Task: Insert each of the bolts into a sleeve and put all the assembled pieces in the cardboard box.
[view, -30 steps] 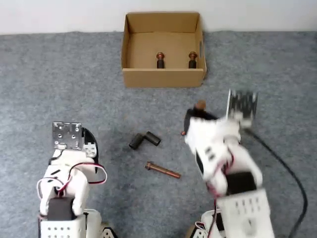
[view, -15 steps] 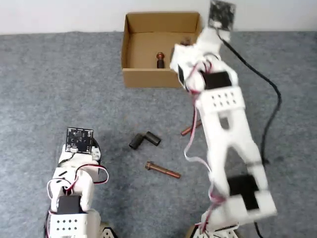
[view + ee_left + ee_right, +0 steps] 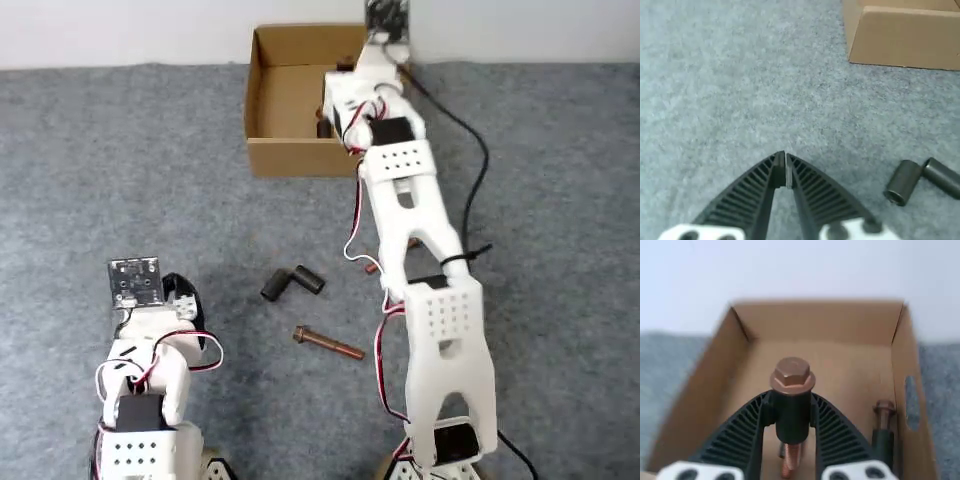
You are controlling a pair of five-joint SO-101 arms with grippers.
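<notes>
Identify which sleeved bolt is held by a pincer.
The sleeved bolt clamped in the right pincer over the cardboard box; the other two sleeved bolts stand free inside it.

We find the cardboard box (image 3: 300, 158) open-topped and upright at the far side of the surface (image 3: 120, 180). One assembled piece (image 3: 792, 415), a copper hex-head bolt through a black sleeve, stands upright over the box, clamped at the sleeve by the right tool (image 3: 791, 402). A second assembled piece (image 3: 883, 432) stands upright on the box floor, close to the slotted side wall. A first loose sleeve (image 3: 274, 286) and a second loose sleeve (image 3: 309, 281) lie on their sides, ends touching at an angle. One loose bolt (image 3: 328, 343) lies flat near them. Another bolt (image 3: 372, 267) shows only in part.
</notes>
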